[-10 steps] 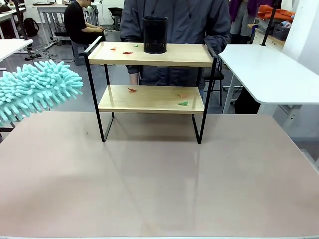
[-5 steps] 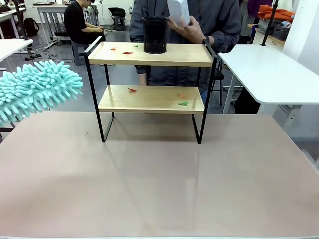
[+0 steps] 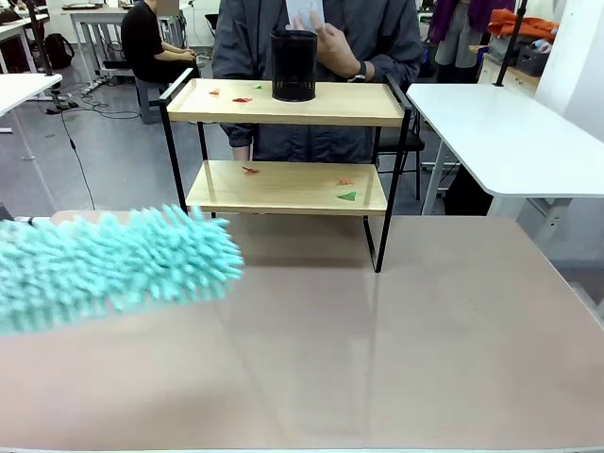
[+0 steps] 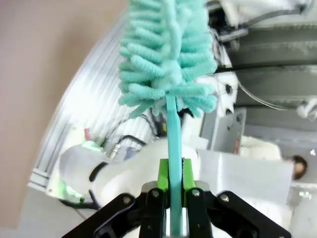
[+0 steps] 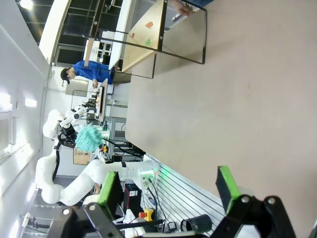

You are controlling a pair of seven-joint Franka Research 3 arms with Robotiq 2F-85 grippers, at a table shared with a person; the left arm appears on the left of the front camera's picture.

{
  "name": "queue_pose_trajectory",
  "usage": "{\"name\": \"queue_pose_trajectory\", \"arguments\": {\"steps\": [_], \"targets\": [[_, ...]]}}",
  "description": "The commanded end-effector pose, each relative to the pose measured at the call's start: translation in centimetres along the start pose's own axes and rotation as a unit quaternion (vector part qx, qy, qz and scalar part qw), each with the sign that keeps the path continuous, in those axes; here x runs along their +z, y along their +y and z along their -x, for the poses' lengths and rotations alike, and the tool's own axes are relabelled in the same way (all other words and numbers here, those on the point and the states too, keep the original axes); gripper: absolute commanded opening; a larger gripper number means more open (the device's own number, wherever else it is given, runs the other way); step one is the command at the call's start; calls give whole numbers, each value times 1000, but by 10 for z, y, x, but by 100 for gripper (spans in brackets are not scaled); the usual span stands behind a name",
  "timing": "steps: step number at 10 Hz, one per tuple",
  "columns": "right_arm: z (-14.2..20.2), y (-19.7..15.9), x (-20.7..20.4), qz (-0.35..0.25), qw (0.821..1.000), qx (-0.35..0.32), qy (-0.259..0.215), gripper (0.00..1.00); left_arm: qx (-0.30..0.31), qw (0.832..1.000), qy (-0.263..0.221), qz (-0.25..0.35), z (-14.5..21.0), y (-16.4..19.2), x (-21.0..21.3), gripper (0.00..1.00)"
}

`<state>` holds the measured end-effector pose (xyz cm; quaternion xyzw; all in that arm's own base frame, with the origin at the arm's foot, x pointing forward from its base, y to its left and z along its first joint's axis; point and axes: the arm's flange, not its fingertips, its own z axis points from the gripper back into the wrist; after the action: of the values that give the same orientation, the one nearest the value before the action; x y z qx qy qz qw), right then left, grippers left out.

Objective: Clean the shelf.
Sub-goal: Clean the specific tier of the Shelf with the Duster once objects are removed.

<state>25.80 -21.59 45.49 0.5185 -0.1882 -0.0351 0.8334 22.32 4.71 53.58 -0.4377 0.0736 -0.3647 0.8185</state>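
Lab workroom, white desk (image 3: pixel 510 142) right of the shelf (image 3: pixel 293 187), seated person (image 3: pixel 146 42) behind its left end, cable (image 3: pixel 75 156) trailing on grey floor (image 3: pixel 123 175) left of it.

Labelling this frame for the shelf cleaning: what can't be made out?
Front view: duster blurred, its handle cut off by the left edge.
Front view: white item in the person's hand, cut by the top edge.
Front view: scraps on the shelf, too small to identify.

A black mesh cup (image 3: pixel 293 65) stands upright — a white table (image 3: pixel 510 132) to its right.
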Motion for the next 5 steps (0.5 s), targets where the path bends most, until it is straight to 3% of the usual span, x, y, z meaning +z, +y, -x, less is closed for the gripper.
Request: {"name": "queue_pose_trajectory", "arguments": {"steps": [1,3,4,5], "targets": [[-2,1,-1,-12,1000,13,-8,100,57,991,-50,-113,-45,-14,-46,12],[-2,1,-1,-12,1000,13,-8,100,61,976,-95,-185,-75,-26,-66,12],[-2,1,-1,-12,1000,13,-8,100,49,973,-126,-189,-84,-32,-65,12],[-2,1,-1,-12,1000,13,-8,100,18,986,-105,-126,-83,-34,-56,12]]}}
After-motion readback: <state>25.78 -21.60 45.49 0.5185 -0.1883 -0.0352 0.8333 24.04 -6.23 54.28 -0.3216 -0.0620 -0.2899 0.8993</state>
